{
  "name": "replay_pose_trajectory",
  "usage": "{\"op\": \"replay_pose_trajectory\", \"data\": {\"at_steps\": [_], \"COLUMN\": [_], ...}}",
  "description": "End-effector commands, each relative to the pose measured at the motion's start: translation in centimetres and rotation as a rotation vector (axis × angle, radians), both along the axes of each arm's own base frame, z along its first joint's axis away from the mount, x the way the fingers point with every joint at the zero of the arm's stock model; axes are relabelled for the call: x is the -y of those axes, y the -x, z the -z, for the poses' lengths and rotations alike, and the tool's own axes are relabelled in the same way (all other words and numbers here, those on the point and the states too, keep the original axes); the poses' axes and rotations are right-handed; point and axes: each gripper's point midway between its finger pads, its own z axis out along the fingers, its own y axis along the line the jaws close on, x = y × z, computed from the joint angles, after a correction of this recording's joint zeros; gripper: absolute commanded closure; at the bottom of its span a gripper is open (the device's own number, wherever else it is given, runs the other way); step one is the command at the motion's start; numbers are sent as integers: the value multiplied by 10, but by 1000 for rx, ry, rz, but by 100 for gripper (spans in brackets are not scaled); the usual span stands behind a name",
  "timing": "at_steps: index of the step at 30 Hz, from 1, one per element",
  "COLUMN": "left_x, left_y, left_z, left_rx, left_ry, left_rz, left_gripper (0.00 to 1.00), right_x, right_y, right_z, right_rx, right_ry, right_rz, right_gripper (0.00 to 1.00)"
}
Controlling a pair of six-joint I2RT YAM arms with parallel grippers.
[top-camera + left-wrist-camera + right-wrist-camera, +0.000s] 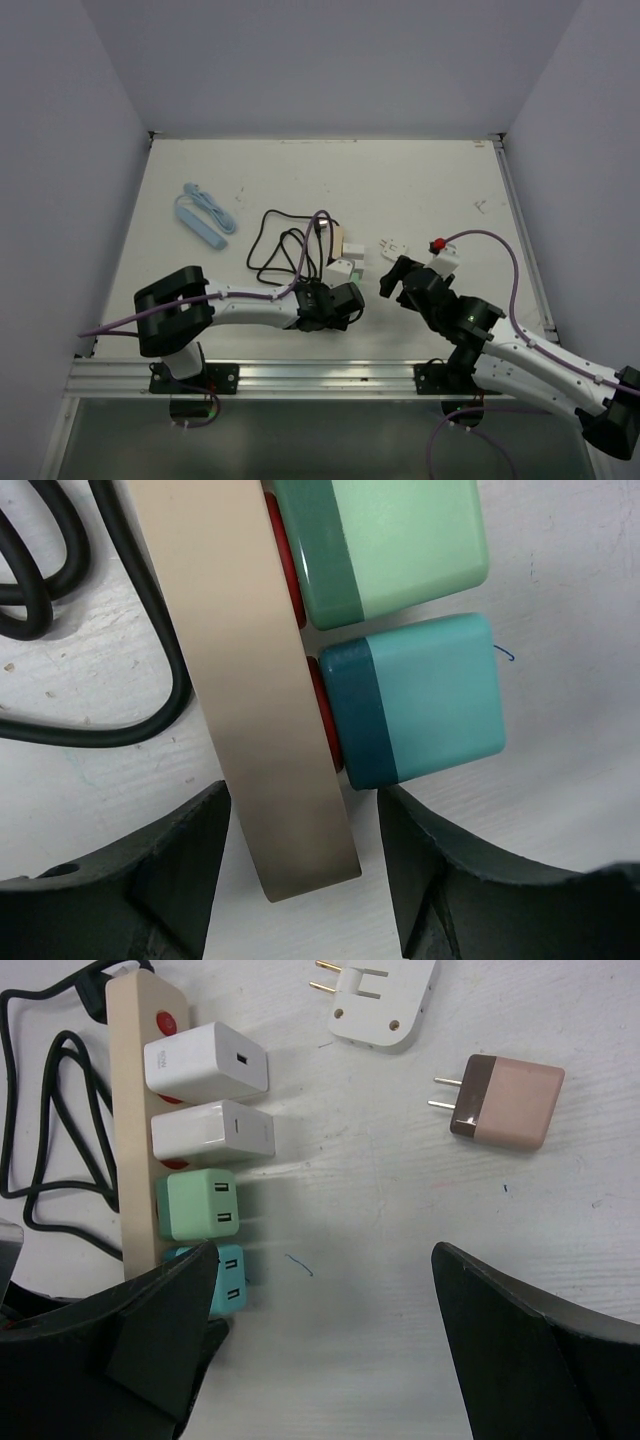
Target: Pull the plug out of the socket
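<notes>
Left gripper [303,810]: jaws partly apart, straddling near end of socket [250,660], holding nothing | socket: lying at table [420,180] centre, teal plug [430,700], green plug [400,540], two white plugs [205,1060] seated | black cord [150,710]: coiled just left of socket | right gripper [322,1255]: wide apart, empty, right of socket

Pretty plain setup: white table [420,180], a bit scuffed, boxed in by pale lilac-grey walls [330,60] on three sides. Aluminium rail [320,378] runs along the near edge. Soft, even light.
</notes>
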Motion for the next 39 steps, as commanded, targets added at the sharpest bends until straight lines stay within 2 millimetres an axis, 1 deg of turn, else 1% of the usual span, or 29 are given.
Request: {"op": "replay_pose_trajectory", "data": {"at_steps": [1,5,7,9,10,11,12,15,16,17,18,19,20,21,23,24,25,26,27,28,29,30,31,32,33,34,35,36,39], "left_x": [14,13,12,10,9,7,8,5,4,1,3,0,-4,-2,-7,-10,-14,-17,-19,-24,-27,-29,-36,-39,-42,-48,-50,-55,-59], "left_y": [-11,-7,-7,-6,-7,-7,-7,-7,-10,-10,-8,-11,-11,-9,-12,-13,-14,-15,-16,-14,-14,-15,-14,-14,-16,-15,-17,-19,-22], "left_z": [-7,-3,-4,-4,-9,-8,-13,-13,-19,-16,-23,-23,-19,-25,-23,-23,-23,-23,-23,-19,-17,-18,-13,-12,-14,-10,-12,-10,-12], "left_rx": [41,23,21,20,22,22,19,-6,-6,-8,-19,-23,-25,-36,-34,-31,-25,-15,-11,-13,-10,-5,-9,-7,-3,-6,0,5,20], "left_ry": [29,35,49,58,74,80,109,171,210,234,283,306,335,379,426,435,444,441,444,436,435,445,436,446,459,454,470,473,491], "left_rz": [-10,-9,-17,-24,-29,-33,-34,-52,-64,-67,-61,-72,-75,-68,-79,-87,-94,-105,-115,-124,-130,-149,-161,-181,-196,-210,-221,-233,-242], "left_gripper": [38,47,54,59,67,70,80,96,100,100,100,100,100,100,100,100,100,100,100,100,100,100,100,100,100,100,100,100,100], "right_x": [-3,-8,-12,-21,-24,-31,-38,-54,-62,-70,-74,-81,-89,-92,-105,-108,-115,-120,-125,-129,-137,-142,-147,-156,-161,-166,-172,-175,-186], "right_y": [-5,-6,-6,-5,-5,-6,-3,-1,2,1,3,7,5,7,7,7,7,6,4,3,3,1,0,-1,-2,-4,-7,-9,-11], "right_z": [-4,-7,-10,-10,-10,-14,-12,-12,-10,-14,-12,-12,-11,-8,-5,-1,-5,0,-4,-4,-8,-3,-1,-9,1,1,-4,3,2], "right_rx": [19,30,44,45,48,60,47,44,24,34,23,3,3,-10,-31,-49,-53,-71,-73,-84,-82,-100,-110,-104,-132,-136,-133,-149,-162], "right_ry": [-28,-39,-50,-78,-82,-106,-126,-172,-192,-226,-241,-275,-297,-311,-348,-346,-372,-372,-384,-401,-431,-432,-444,-472,-459,-464,-475,-469,-496], "right_rz": [22,-12,-36,-71,-91,-111,-145,-203,-232,-250,-266,-290,-300,-307,-330,-338,-355,-358,-362,-356,-374,-379,-383,-407,-409,-414,-423,-416,-433], "right_gripper": [8,8,8,9,9,9,9,10,10,11,12,12,14,15,18,19,19,19,19,20,20,21,21,23,23,25,25,26,31]}}
